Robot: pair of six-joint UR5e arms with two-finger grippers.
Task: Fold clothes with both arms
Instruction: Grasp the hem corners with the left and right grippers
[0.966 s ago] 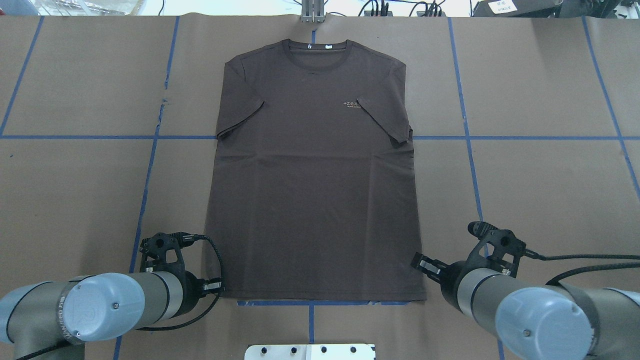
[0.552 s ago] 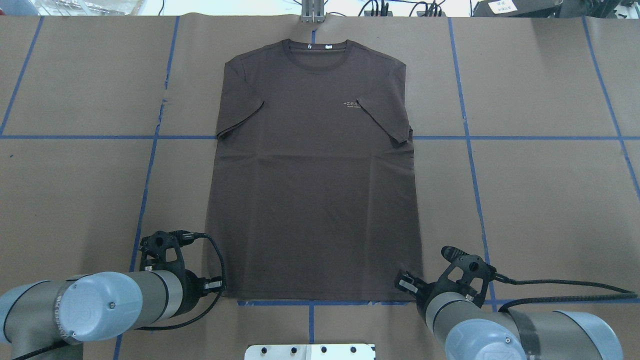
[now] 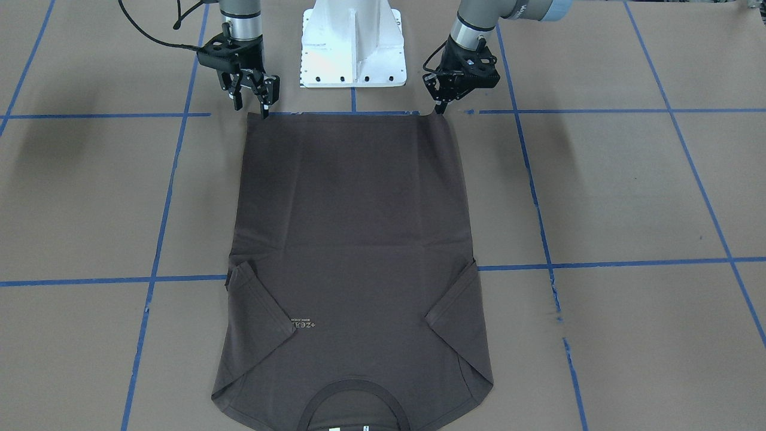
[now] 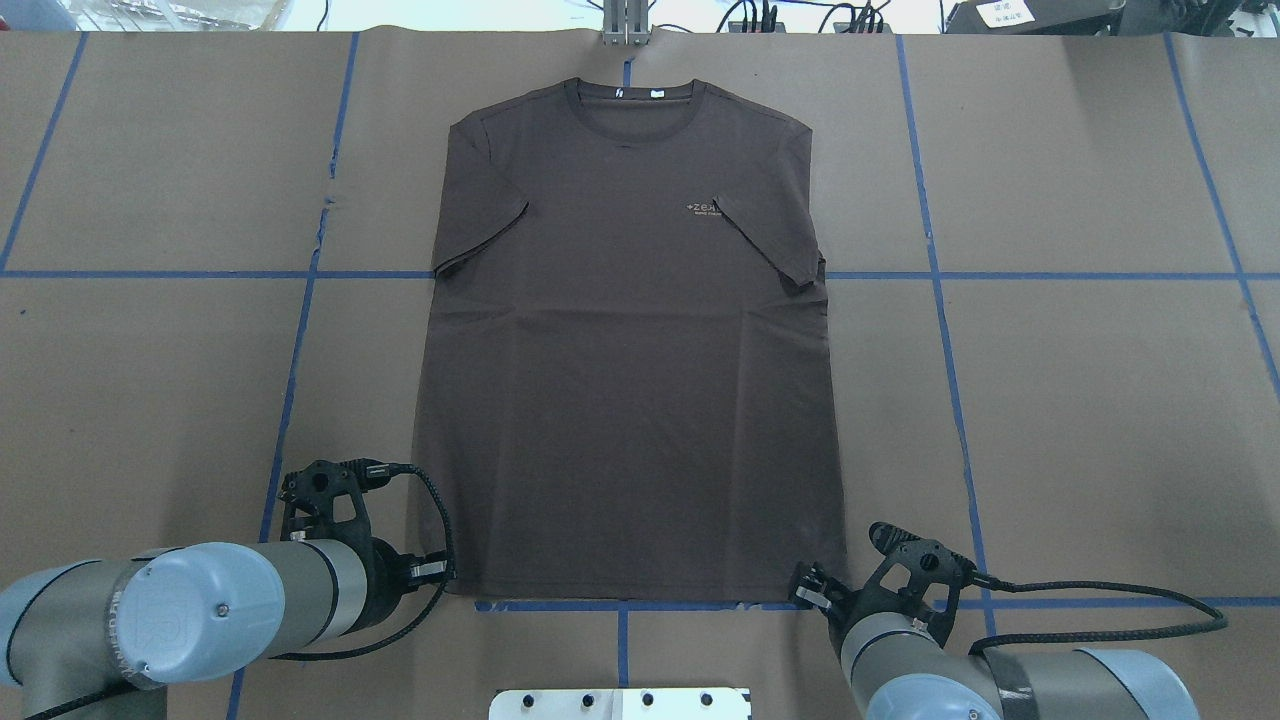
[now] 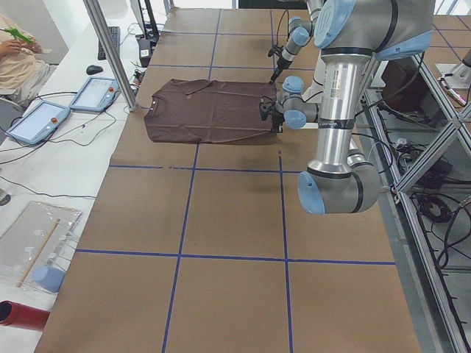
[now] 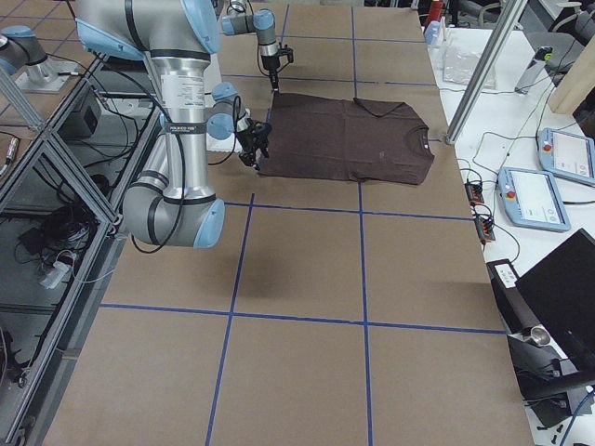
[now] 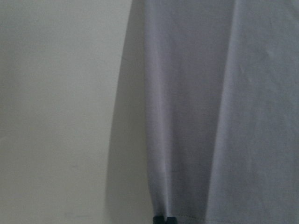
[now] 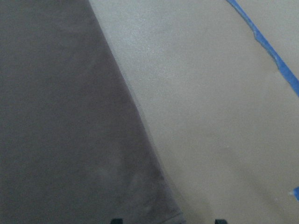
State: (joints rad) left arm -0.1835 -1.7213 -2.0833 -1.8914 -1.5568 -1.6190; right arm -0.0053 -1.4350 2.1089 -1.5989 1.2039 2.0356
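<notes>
The dark brown-grey T-shirt [image 4: 630, 380] lies flat on the brown table, collar at the far edge, both sleeves folded in. It also shows in the front view [image 3: 353, 227]. My left gripper [image 4: 443, 572] is at the shirt's near left hem corner. In the front view [image 3: 441, 109] its fingers are together, and in the left wrist view [image 7: 164, 219] the tips pinch the hem. My right gripper [image 3: 251, 106] is open at the near right hem corner. It shows in the overhead view [image 4: 805, 592]. In the right wrist view [image 8: 166, 220] its tips straddle the shirt's edge [image 8: 60, 116].
The white base pedestal [image 3: 353, 48] stands just behind the near hem, between the arms. Blue tape lines [image 4: 300, 330] cross the brown paper cover. A metal post [image 4: 625, 25] stands at the far edge behind the collar. Tablets [image 5: 37, 121] lie on a side bench.
My right arm has moved back toward the robot and inward, bringing its gripper to the near right hem corner. My left arm and the shirt have not moved.
</notes>
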